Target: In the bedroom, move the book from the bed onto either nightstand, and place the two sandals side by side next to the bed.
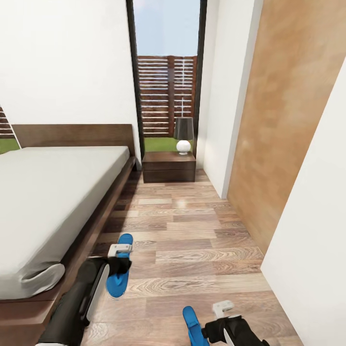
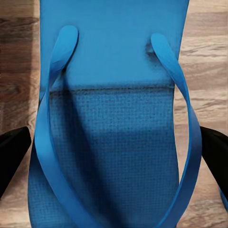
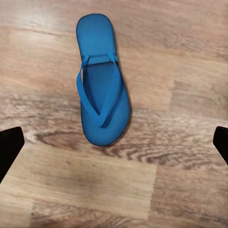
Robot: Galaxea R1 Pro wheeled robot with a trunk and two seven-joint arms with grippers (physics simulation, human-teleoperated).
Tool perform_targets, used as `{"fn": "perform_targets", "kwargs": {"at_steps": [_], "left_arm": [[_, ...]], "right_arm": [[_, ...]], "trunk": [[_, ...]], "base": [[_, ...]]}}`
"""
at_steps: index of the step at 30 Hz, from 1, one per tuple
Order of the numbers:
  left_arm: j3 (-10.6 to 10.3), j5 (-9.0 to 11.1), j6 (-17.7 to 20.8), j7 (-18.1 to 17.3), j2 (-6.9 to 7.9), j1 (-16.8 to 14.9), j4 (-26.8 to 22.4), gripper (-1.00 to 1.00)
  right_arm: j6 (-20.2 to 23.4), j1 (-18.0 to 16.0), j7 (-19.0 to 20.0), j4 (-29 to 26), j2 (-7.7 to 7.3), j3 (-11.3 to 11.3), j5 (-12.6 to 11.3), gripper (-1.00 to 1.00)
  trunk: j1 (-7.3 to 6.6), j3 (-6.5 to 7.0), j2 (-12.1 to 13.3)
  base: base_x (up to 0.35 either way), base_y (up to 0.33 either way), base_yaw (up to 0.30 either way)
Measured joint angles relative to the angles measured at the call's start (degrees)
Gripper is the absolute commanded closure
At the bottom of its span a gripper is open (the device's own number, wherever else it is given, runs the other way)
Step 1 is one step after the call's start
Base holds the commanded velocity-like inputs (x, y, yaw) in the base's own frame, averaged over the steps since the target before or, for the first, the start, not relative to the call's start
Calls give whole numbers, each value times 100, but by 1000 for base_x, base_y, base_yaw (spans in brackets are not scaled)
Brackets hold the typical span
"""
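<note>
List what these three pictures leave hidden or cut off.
- Left sandal: head view, middle hidden by the left gripper; whether the fingers touch it is unclear.
- Right sandal: head view, cut by the bottom edge.
- Bed: cut by the left edge.
- Right gripper: wrist view, fingers mostly out of frame.

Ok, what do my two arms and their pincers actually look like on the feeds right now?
In the head view, the left arm is a glossy black rounded tube with a white panel along its side. Its left pincer has a black body topped by a small white-grey block. The right pincer looks the same: black housing, white-grey block. In the wrist views the fingertips are plain matte black. No cables or markings are visible.
</note>
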Motion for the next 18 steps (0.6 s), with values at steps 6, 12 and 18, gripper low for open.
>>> {"fn": "perform_targets", "kwargs": {"at_steps": [6,12,18], "left_arm": [[-6,-2,241,14,-12,-459,450,100],[-8,13,296,15,-28,-630,690,100],[-10,12,335,7,-34,-791,728,100]], "right_arm": [[1,0,0,48,44,61,-4,-100],[-5,0,0,78,100,101,-3,-100],[-4,0,0,88,164,117,1,-100]], "trunk": [[0,0,0],[0,0,0],[0,0,0]], "base": [[0,0,0],[0,0,0],[0,0,0]]}}
